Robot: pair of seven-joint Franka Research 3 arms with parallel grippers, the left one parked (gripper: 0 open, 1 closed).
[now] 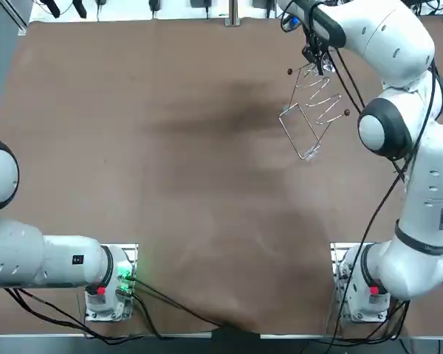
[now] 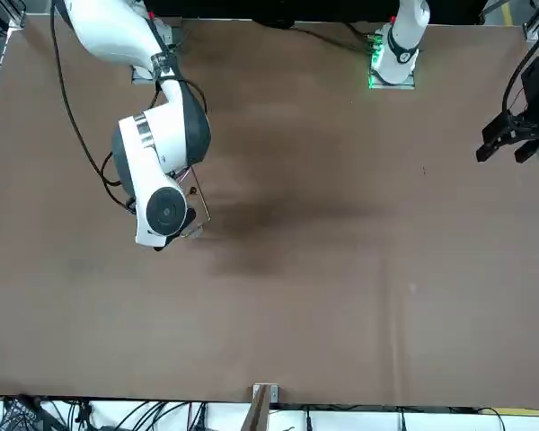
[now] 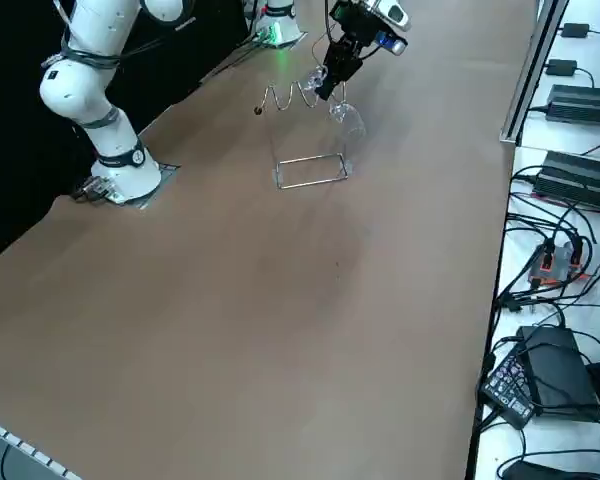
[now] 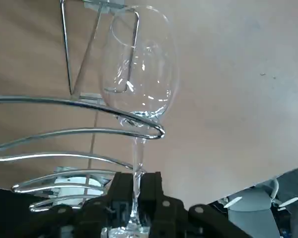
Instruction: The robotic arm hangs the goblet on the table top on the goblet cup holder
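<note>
Two black fingers (image 4: 151,183) of the right gripper (image 4: 136,192) clamp the stem of the goblet (image 4: 139,74). Its foot is nearest the wrist and its bowl hangs down, likely so the foot can ride on the rails. Just beyond, the stem meets the open end of the wire goblet holder (image 4: 64,131), upper centre in the right side view, above the brown table (image 4: 238,74).

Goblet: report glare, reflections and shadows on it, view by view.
Right wrist view: white highlights fleck the goblet bowl, its stem clamped in the right hand at the wire holder. Right side view: it is a faint pale glint. Top view: a broad dark shadow smears the table left of the holder.
</note>
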